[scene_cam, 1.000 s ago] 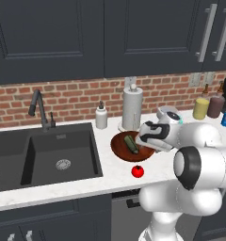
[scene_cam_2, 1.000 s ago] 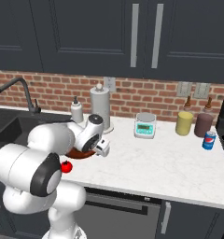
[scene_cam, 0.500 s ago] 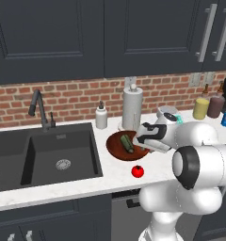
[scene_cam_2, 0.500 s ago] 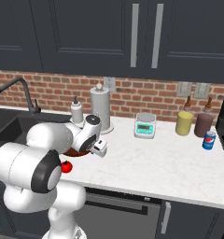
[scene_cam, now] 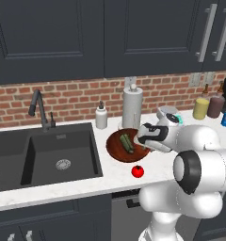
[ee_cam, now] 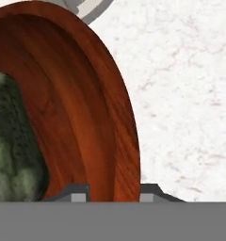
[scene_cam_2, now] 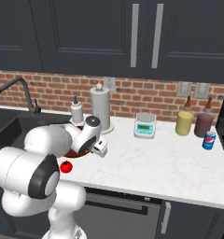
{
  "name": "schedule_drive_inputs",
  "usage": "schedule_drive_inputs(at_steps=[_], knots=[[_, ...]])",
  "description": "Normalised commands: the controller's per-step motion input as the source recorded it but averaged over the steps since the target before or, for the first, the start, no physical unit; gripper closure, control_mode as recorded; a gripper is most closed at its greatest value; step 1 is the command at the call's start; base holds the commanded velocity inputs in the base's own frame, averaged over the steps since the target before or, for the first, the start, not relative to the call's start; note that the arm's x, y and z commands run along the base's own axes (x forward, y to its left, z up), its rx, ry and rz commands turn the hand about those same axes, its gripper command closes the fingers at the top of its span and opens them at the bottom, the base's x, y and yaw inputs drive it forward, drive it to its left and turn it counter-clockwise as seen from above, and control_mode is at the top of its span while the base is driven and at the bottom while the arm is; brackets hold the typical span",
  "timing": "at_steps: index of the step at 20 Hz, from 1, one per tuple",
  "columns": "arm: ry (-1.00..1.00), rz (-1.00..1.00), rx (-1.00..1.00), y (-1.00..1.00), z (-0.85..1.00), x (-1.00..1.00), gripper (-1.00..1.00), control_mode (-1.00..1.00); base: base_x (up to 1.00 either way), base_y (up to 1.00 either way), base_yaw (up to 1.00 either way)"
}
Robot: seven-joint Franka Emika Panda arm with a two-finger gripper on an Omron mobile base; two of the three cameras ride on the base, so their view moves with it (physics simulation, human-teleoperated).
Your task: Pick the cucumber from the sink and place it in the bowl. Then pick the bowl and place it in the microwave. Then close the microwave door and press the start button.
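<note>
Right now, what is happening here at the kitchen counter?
The robot arm has its claw at the right rim of the wooden bowl on the counter, one tip on each side of the wall. The cucumber already lies inside the bowl, so the sink step is done. A red tomato sits beside the bowl, untouched.

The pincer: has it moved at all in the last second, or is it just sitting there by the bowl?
Yes. In the left base view the pincer has shifted very slightly at the bowl's right rim, one fingertip either side.
</note>
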Motion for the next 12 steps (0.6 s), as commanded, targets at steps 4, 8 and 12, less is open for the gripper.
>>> schedule_drive_inputs(at_steps=[4,8,12], knots=[[-0.07,-0.19,0.11,-0.21,0.13,-0.05,1.0,-1.0,0.0,0.0,0.0],[0.04,-0.29,0.19,-0.41,0.11,0.0,1.0,-1.0,0.0,0.0,0.0],[0.2,-0.25,0.18,-0.41,0.29,0.0,1.0,-1.0,0.0,0.0,0.0]])
